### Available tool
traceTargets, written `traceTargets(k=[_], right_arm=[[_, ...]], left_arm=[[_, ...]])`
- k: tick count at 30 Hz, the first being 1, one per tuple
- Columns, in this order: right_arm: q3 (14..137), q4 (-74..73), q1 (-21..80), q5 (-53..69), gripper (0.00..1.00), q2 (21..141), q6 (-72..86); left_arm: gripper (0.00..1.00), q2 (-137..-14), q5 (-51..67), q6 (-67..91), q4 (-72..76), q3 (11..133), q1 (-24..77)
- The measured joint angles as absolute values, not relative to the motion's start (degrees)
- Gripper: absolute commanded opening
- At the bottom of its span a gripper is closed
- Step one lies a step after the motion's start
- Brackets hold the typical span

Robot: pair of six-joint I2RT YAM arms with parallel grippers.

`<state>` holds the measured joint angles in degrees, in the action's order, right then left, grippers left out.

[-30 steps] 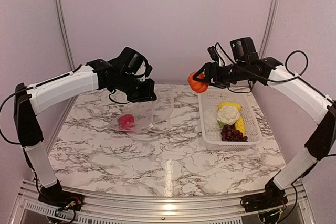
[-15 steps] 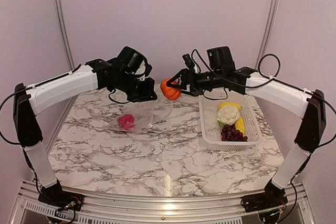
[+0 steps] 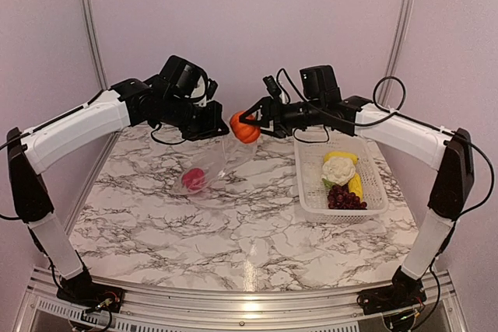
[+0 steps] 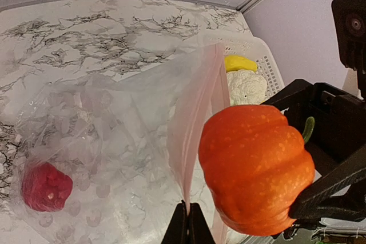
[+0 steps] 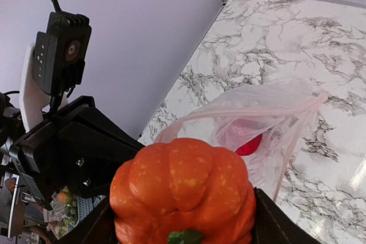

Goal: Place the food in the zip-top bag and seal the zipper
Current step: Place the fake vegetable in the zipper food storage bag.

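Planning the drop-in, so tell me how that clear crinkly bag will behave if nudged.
Likely floppy: the clear crinkly plastic bag sags in folds from the left tool, pinched at one spot on its rim. Probably light: a nudge from the ribbed orange toy fruit could swing it or fold its mouth.

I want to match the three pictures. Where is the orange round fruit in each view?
Top external: the orange round fruit is in the upper centre, by the raised edge of the zip-top bag.
Left wrist: the fruit is large at the lower right, beside the bag's edge.
Right wrist: the fruit fills the bottom centre.
Shared landmark: the red pepper inside the bag shows in all three.
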<state>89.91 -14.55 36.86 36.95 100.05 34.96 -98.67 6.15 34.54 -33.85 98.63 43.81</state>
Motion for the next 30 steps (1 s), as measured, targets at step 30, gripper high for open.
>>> traceTargets(k=[30], right_arm=[[104.64,-32.21,42.04,26.96,0.85,107.04,28.18]], left_arm=[[0.0,-96.66,3.92,35.16,-34.13,98.5,43.81]])
